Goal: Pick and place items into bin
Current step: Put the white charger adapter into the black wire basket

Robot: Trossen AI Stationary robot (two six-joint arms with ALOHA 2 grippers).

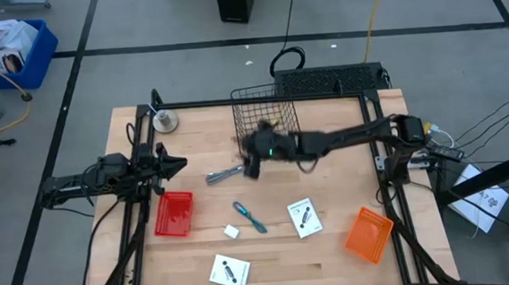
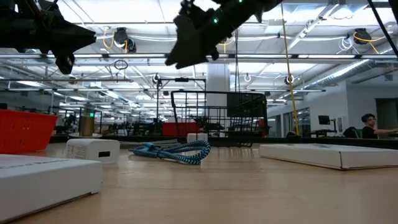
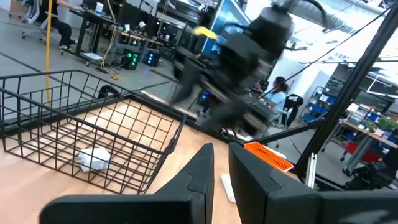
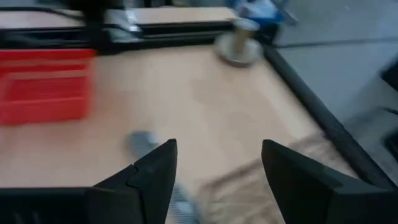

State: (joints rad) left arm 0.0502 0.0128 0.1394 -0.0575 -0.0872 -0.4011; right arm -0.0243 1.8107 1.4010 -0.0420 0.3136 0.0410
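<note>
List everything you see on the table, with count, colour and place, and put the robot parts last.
wire basket: one, black, far middle of the table; something white lies inside
bundled cable: one, grey, table centre, just left of the right gripper
bundled cable: one, blue and black, near centre
flat white boxes: two, black marks, one near centre-right, one at the near edge
white block: one, beside the blue and black cable
red bin: one, left side
orange bin: one, near right
round metal object: one, far left corner
left gripper: nearly closed, left edge
right gripper: open, above centre
</note>
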